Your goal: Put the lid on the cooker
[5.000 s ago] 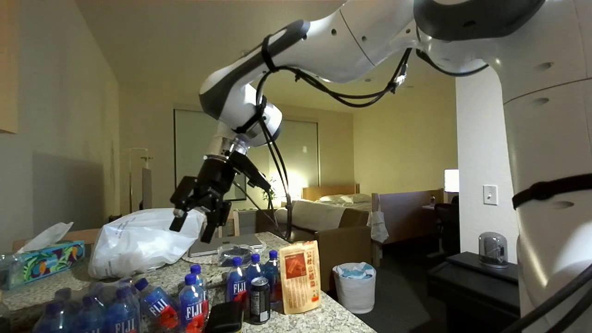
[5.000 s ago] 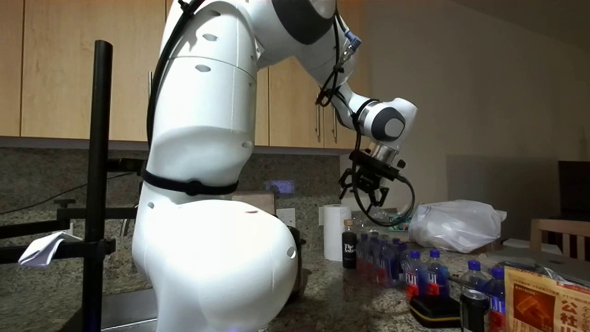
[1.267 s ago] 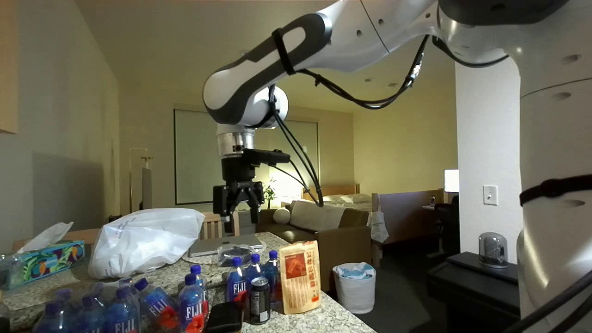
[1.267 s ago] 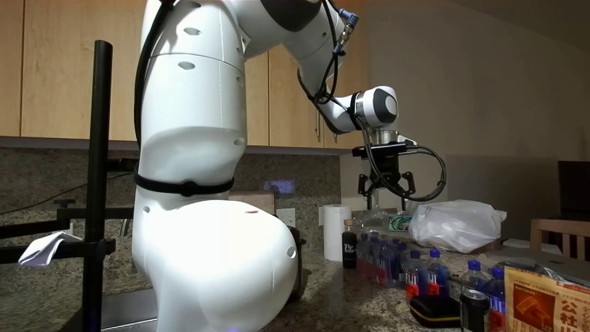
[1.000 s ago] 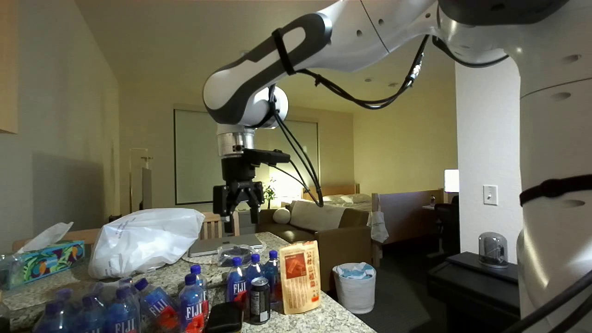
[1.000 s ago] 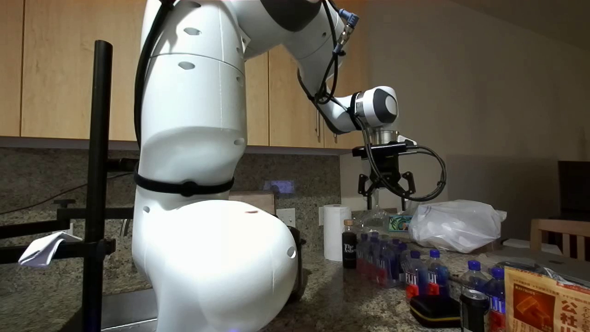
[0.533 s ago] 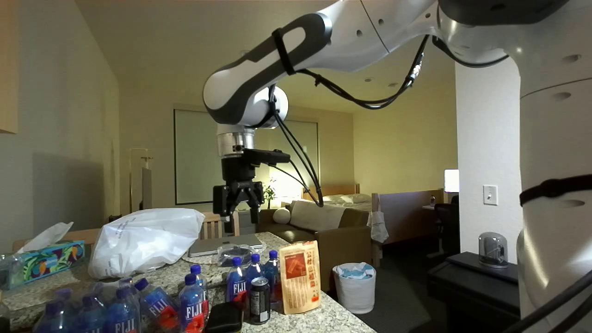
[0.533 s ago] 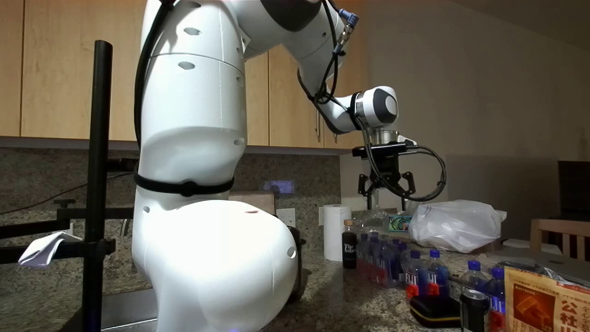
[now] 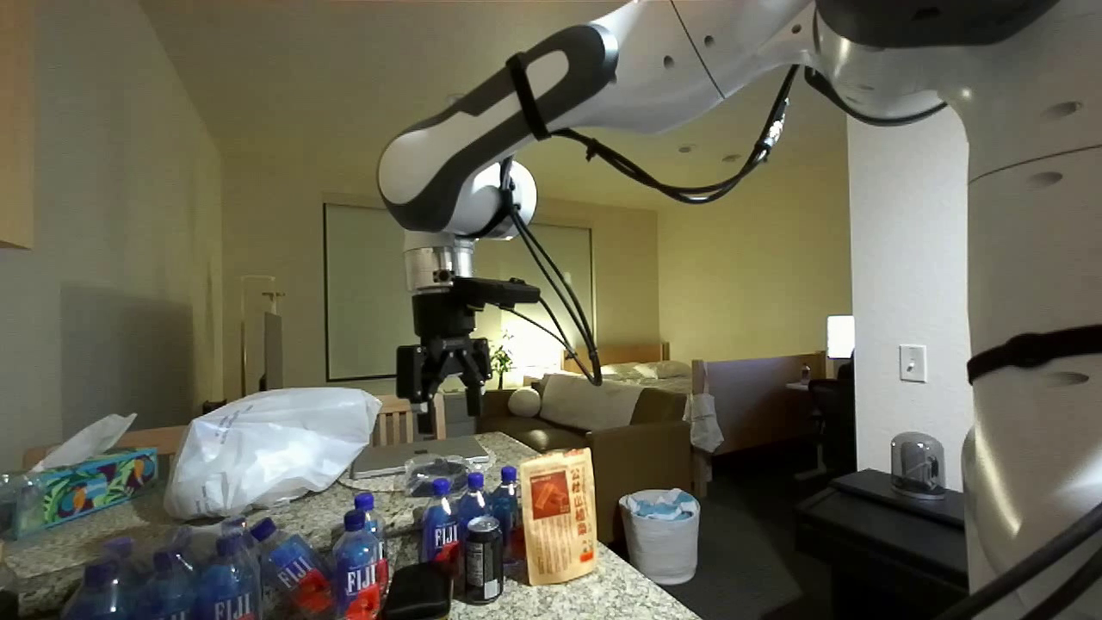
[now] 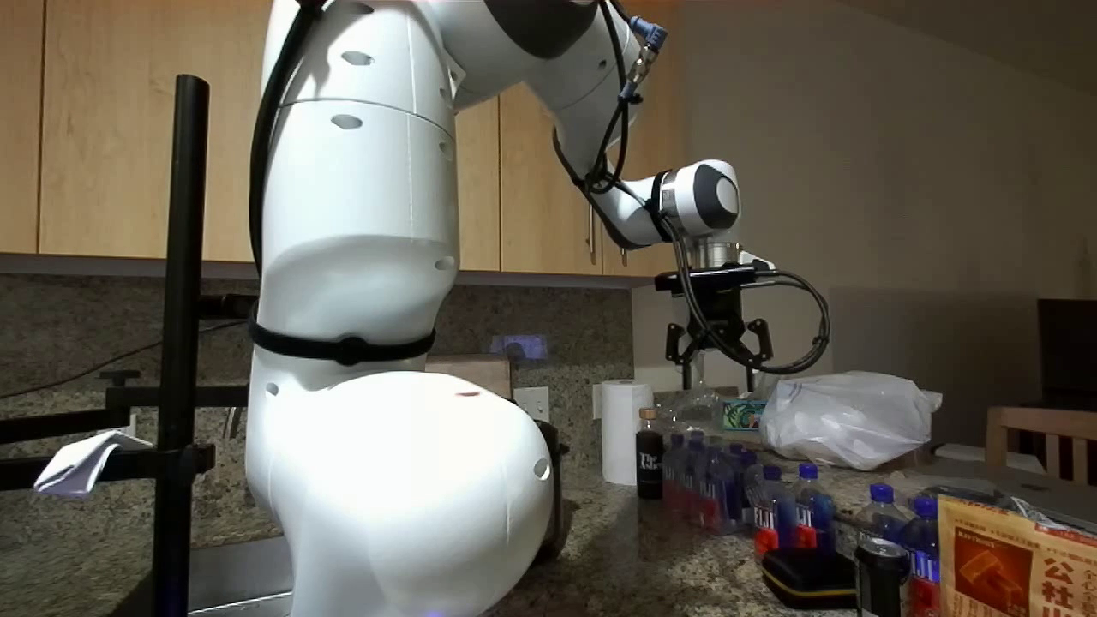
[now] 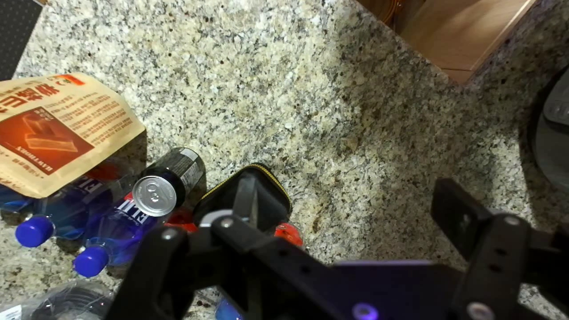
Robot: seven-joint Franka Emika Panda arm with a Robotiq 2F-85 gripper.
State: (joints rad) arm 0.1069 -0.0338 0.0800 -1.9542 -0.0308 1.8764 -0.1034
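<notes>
My gripper [image 9: 449, 413] points straight down, open and empty, high above the granite counter; it also shows in an exterior view [image 10: 718, 377]. In the wrist view, bare counter shows between the spread fingers [image 11: 347, 193]. A dark grey rounded thing [image 11: 553, 146] is cut off by the right edge of the wrist view; I cannot tell whether it is the lid or the cooker. In an exterior view, a dark upright body [image 10: 554, 497], perhaps the cooker, is mostly hidden behind the robot's arm. The lid does not show clearly in any view.
Several blue-capped water bottles [image 10: 776, 514], a black can [image 9: 483, 560], a tan snack pouch [image 9: 559, 517] and a black zip case [image 10: 810, 576] stand on the counter. Farther back are a white plastic bag [image 9: 271, 448], a tissue box [image 9: 99, 486] and a paper towel roll [image 10: 626, 433].
Compared with 5 seconds ago, the gripper has swung from tilted to pointing straight down, and the arm has shifted slightly. Over the last 1.3 seconds nothing has visibly moved.
</notes>
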